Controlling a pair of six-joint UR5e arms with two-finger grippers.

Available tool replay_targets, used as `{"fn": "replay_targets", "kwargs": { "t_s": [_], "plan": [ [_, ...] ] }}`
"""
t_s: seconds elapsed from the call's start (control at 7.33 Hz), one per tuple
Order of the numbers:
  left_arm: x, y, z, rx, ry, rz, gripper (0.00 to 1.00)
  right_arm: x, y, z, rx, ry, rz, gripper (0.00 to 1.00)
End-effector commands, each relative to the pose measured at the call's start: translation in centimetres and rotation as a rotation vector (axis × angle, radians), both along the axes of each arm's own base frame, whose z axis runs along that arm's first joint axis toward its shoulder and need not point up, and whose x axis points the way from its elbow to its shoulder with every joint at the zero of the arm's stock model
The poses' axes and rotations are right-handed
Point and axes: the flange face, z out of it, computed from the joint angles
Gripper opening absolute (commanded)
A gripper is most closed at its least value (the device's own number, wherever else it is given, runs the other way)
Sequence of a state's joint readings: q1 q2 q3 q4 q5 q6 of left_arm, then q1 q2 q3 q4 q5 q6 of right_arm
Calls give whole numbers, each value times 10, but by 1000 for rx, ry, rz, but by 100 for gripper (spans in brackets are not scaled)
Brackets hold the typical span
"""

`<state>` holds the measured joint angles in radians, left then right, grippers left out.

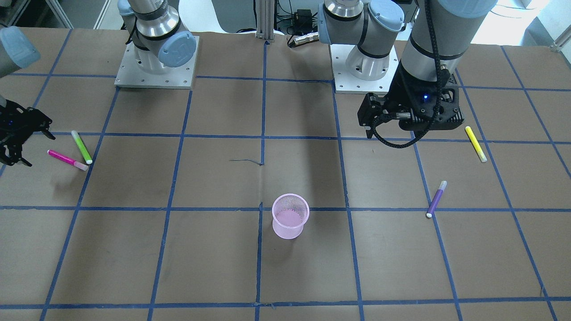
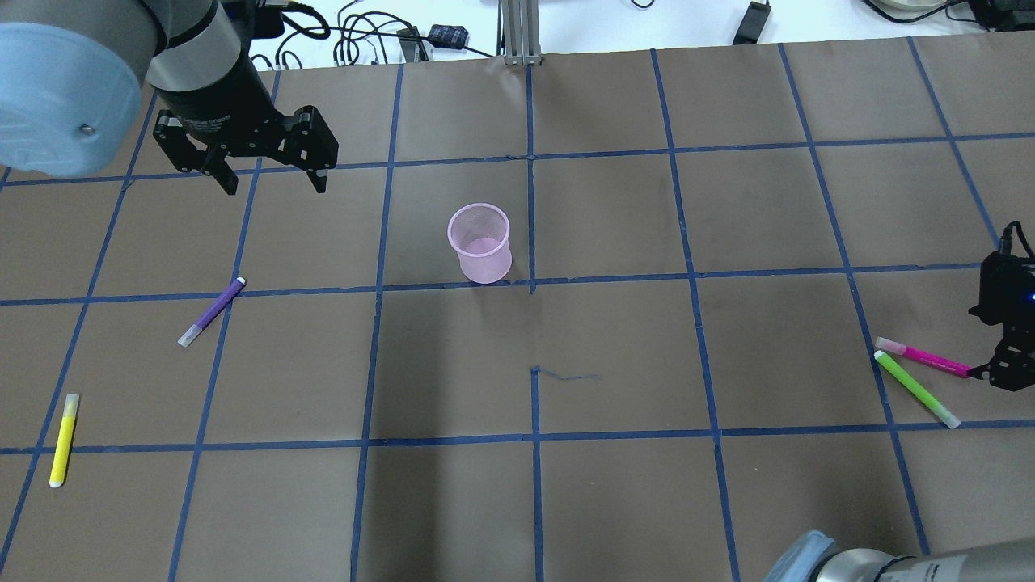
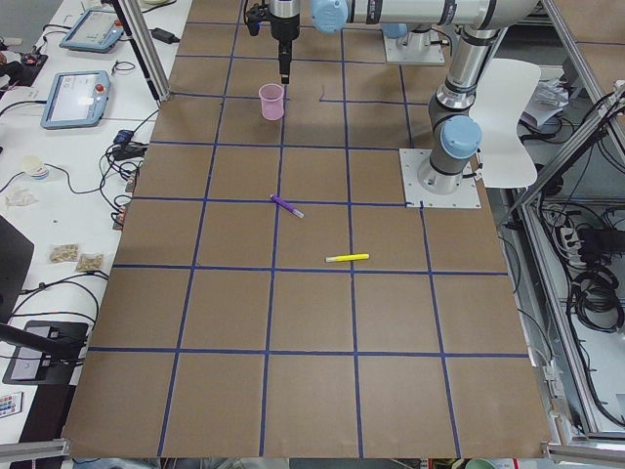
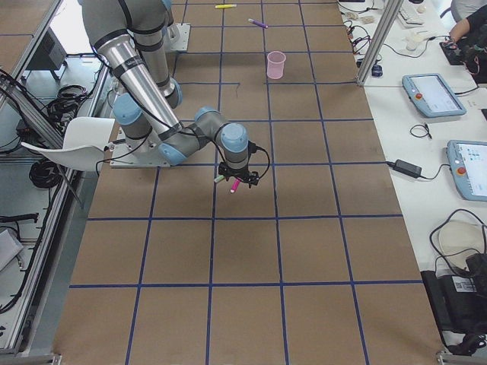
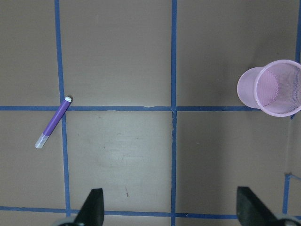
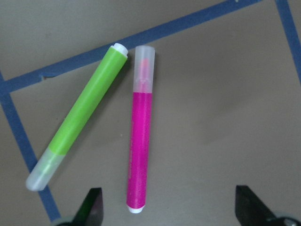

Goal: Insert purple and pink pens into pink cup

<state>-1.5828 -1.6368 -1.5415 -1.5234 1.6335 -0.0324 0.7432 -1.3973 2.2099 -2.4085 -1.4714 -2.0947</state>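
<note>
1. Worktop (image 2: 614, 356): pink cup (image 2: 479, 242) upright, centre.
2. Purple pen (image 2: 212, 311) at cup's 8 o'clock; left gripper (image 2: 273, 187) aloft, jaws wide, empty.
3. Pink pen (image 2: 926, 361) at 4 o'clock, beside green pen (image 2: 916, 390); right gripper (image 6: 170, 209) over it, jaws wide, empty.

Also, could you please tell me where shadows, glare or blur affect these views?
Front-facing view: a broad soft shadow darkens the table above the pink cup, and the top right corner is blown out. Right wrist view: the pink pen and green pen are fairly sharp; the right claw shows only as dark, blurred tips at the bottom edge.
</note>
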Motion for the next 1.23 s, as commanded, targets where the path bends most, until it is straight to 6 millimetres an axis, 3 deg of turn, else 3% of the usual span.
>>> {"fn": "replay_targets", "kwargs": {
  "t_s": [0.0, 0.68, 0.95, 1.09],
  "plan": [
    [-4, 3, -5, 7, 1, 44, 100, 6, 0, -12, -53, -13, 112, 99],
    [2, -1, 5, -57, 2, 41, 100, 7, 2, -28, -28, -35, 157, 96],
    [0, 0, 4, -53, 3, 38, 100, 7, 2, -37, -16, -51, 158, 88],
    [1, 1, 4, -47, 3, 38, 100, 7, 1, -37, -17, -51, 160, 78]
  ]
}}
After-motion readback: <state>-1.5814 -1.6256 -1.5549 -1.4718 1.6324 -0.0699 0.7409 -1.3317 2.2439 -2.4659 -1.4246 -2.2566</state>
